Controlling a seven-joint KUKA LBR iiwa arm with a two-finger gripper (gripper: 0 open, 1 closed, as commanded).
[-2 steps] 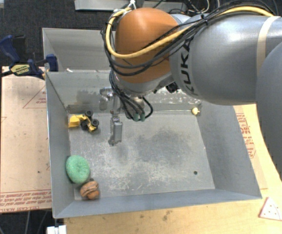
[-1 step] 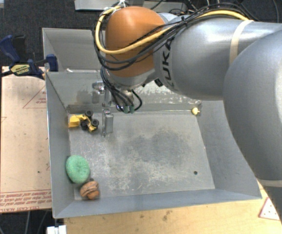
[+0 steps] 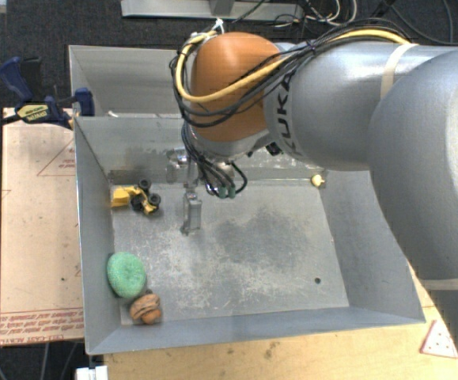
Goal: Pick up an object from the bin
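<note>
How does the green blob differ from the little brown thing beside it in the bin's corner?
The green blob is plain green; the brown thing is tan with darker bands. The green blob is clearly bigger than the brown thing. The green blob lies further from the near wall of the bin than the brown thing does. Both are rounded and lie close together.

camera: single | looks down on bin [image 3: 276,252], slightly oblique | whole bin framed | arm [image 3: 355,93] enters right

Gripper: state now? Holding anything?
Gripper: cannot tell if open or closed; no object seen in it, above the grey metal bin floor.
</note>
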